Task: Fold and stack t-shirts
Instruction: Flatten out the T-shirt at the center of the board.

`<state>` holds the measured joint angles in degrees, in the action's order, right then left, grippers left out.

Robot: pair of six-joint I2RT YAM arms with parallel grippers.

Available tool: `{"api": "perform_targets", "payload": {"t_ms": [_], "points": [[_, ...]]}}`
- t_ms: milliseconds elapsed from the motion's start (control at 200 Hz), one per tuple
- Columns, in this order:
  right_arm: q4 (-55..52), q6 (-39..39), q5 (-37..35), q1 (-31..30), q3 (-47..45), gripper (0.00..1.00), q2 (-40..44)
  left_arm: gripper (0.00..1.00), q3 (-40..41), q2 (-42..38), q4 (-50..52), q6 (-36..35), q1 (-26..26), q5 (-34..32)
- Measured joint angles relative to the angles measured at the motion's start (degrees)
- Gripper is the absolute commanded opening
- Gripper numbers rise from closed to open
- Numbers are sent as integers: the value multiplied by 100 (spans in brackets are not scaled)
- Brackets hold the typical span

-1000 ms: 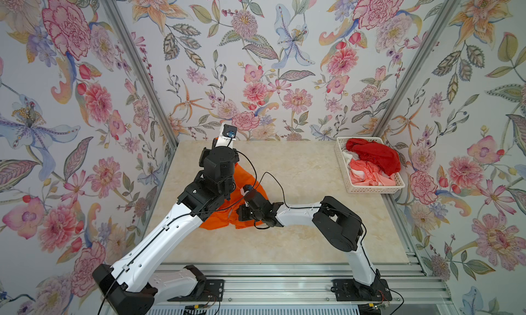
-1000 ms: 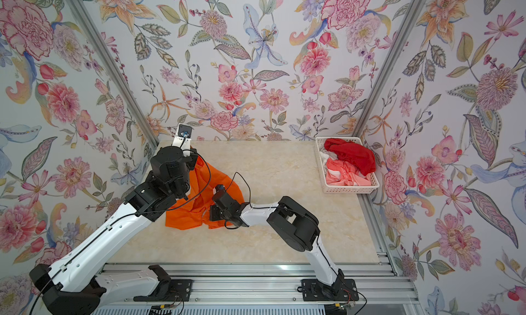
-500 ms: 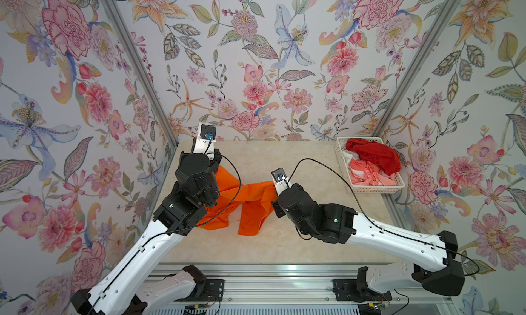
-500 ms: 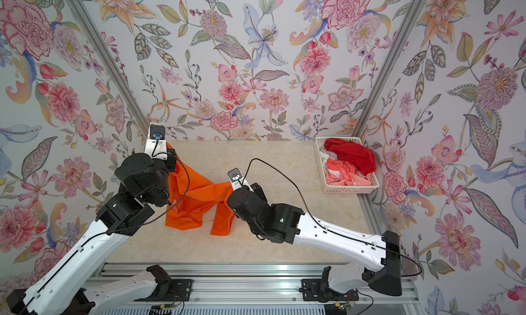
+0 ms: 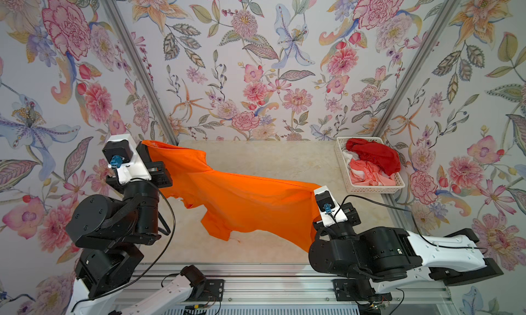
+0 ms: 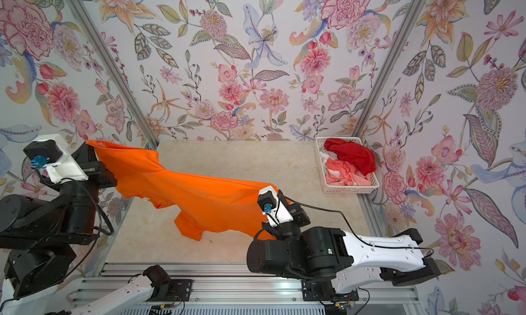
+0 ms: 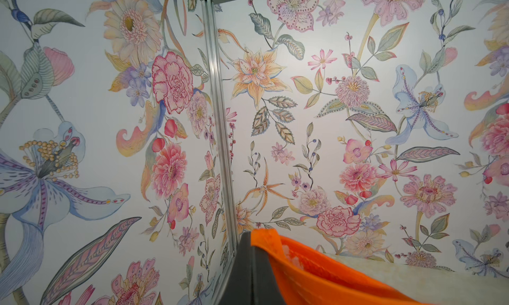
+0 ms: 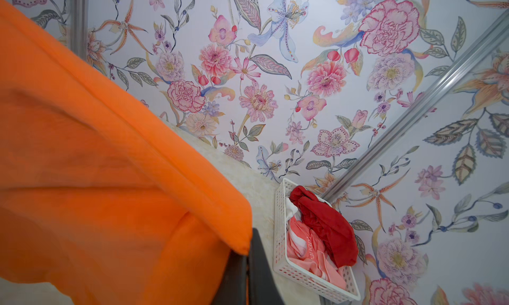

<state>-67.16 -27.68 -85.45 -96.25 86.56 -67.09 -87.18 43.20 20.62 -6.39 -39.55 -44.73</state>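
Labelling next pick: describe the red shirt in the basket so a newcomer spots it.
Look to the white slotted plastic basket at the table's far right corner, by the floral wall. The deep red cloth t-shirt lies crumpled on top, at the basket's far end. Unlike the coral-pink-and-white tee beside it, it is one solid colour.

Walls: floral wallpaper (image 5: 256,57), pale ground with pink, orange and blue blooms, closing three sides.
Corner posts: an aluminium post (image 7: 217,124) rises just behind the left fingers (image 7: 242,270); a second post (image 8: 413,109) runs well beyond the right fingers (image 8: 263,273).
Tabletop: cream marbled slab (image 5: 270,157), below and ahead of both pairs of fingers.
Front edge: ribbed aluminium rail (image 5: 256,282), on the near side, behind the fingers.
Light: soft and even; a pale glare on the wall past the left fingers.
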Motion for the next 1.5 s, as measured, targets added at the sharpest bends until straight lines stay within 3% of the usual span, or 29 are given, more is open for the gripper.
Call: {"api": "perform_targets", "payload": {"t_ms": [135,260,405,560,660,1040,1140,1260,1385,1505], "points": [[-428,-509,-162,-46,422,0,13,0,-131,164,444,205,-2,-37],[-890,-1250,-201,-44,896,0,85,0,-247,935,732,299,-37,-251],[-1272,-2135,-229,-42,1169,0,787,0,-260,1652,1071,348,-87,-332],[-450,-1134,-245,-44,772,0,1939,0,-264,1532,1174,376,-125,-326],[35,-431,-184,-48,474,0,2260,0,-306,1412,1161,396,-162,-289],[962,1309,1189,116,490,0,975,0,-540,1526,1239,385,-577,-743],[1204,1587,1639,1021,483,0,608,0,-662,1602,1235,382,-586,-876],[1613,1770,2785,2992,179,0,439,0,-852,2024,1178,350,-586,-1191],[1980,1803,4157,4905,-111,0,107,0,-920,2964,1104,273,-566,-1606],[2413,1781,5252,6306,-153,0,-647,0,-859,4026,1117,350,-299,-1722]]}}
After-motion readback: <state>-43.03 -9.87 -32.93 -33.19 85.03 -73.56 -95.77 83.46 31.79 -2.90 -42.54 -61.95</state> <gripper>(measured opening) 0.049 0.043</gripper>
